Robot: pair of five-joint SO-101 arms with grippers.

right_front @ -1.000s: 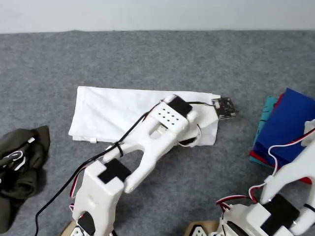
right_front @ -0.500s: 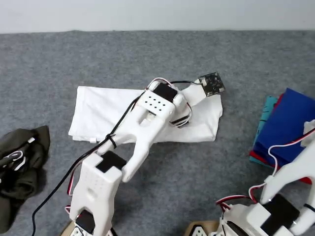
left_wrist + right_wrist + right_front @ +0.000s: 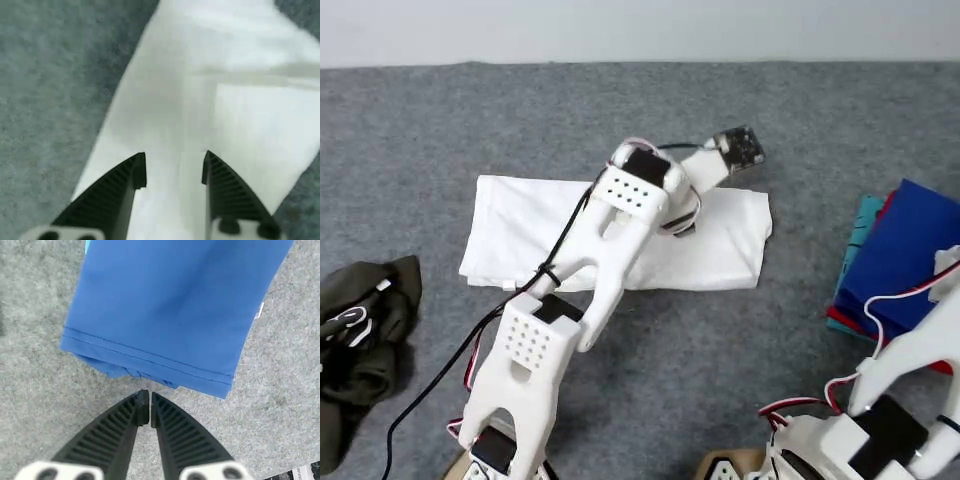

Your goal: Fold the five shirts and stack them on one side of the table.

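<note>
A white shirt (image 3: 520, 230) lies folded into a long band in the middle of the grey table. My left arm (image 3: 620, 215) stretches over the shirt's right half. The left gripper (image 3: 175, 167) hovers open just above the white shirt (image 3: 225, 75) with nothing between its fingers. A folded blue shirt (image 3: 905, 250) tops a stack at the right edge, over a teal one (image 3: 865, 215) and a red one (image 3: 845, 322). My right gripper (image 3: 150, 407) is shut and empty, just off the near hem of the blue shirt (image 3: 175, 305). A dark olive shirt (image 3: 360, 330) lies crumpled at the far left.
The grey carpet-like table surface (image 3: 740, 360) is bare in front of the white shirt and along the far side. The right arm's base (image 3: 880, 420) stands at the near right corner, close to the stack.
My left arm has swung toward the far side of the table, its wrist moving from the shirt's right end to its far edge. The shirt's right end now lies uncovered. The right arm is still.
</note>
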